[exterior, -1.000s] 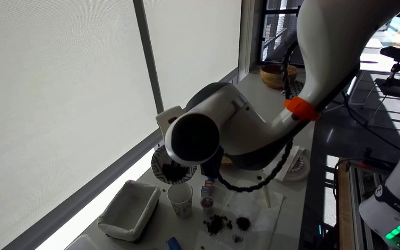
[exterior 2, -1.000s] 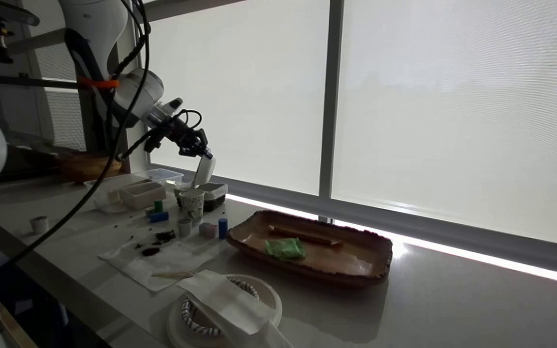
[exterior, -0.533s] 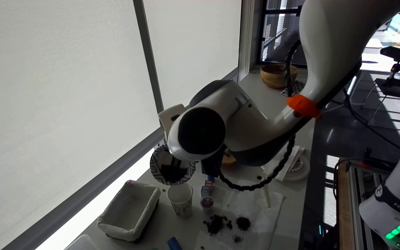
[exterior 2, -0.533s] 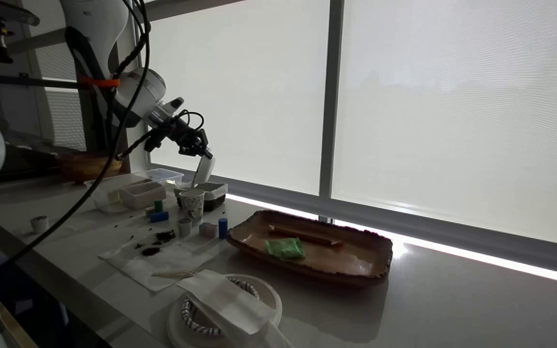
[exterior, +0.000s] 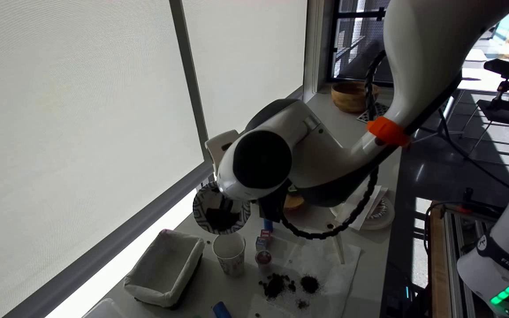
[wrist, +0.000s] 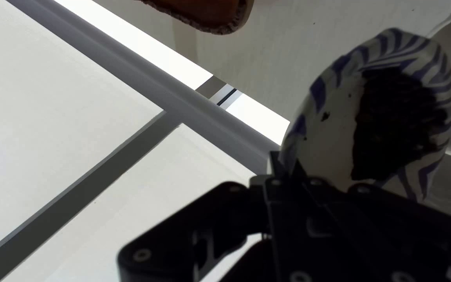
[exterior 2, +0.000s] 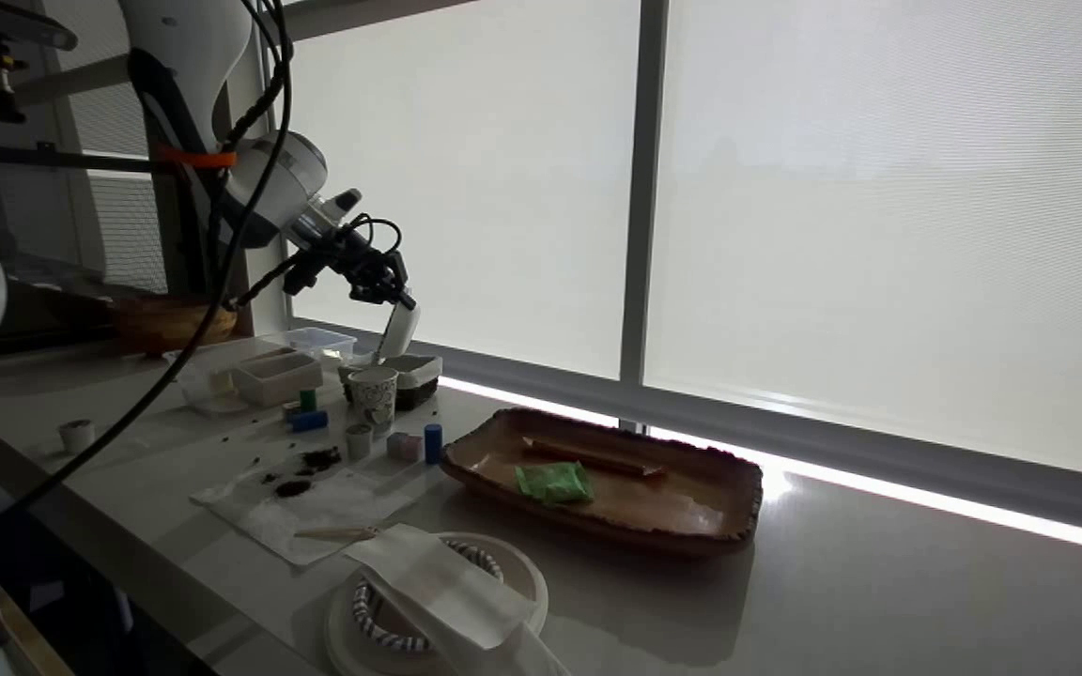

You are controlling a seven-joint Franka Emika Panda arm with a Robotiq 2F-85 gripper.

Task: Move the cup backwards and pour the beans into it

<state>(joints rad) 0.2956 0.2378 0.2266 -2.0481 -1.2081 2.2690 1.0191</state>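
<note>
The black two-fingered gripper (wrist: 287, 166) of a white jointed robot arm (exterior: 429, 57) has its jaws pressed narrowly together on the rim of a round paper bowl (wrist: 329, 137), pale inside with a dark striped border. The paper bowl tilts steeply. The beans (wrist: 397, 121), a brown-black heap of tiny bits, lie within it, gathered away from the gripper, with a few crumbs on the bare inner wall. The cup (exterior: 231, 265), a round white paper cup with a grey printed pattern, stands upright on the pale smooth counter (exterior 2: 879, 582), at the low edge of the paper bowl; from here I cannot tell whether that edge touches the rim.

To one side of the cup, near it, sits a white-lined rectangular basket (exterior: 159, 269). To the other side stand a small white pod (exterior: 263, 258) with a dark red top, a blue-grey cube (exterior: 261, 244) and a red cube (exterior: 265, 234), the cubes close together. A thin white paper sheet (exterior: 332, 285) lies flat, bearing three patches of loose dark bits (exterior: 309, 284) and a slim pale stick (exterior: 338, 249). In an exterior view, a glossy brown rectangular tray (exterior 2: 691, 507) with a rough dark edge holds a green packet (exterior 2: 555, 483). Near it, a folded white paper (exterior 2: 447, 577) lies across a pale round plate (exterior 2: 532, 577).
</note>
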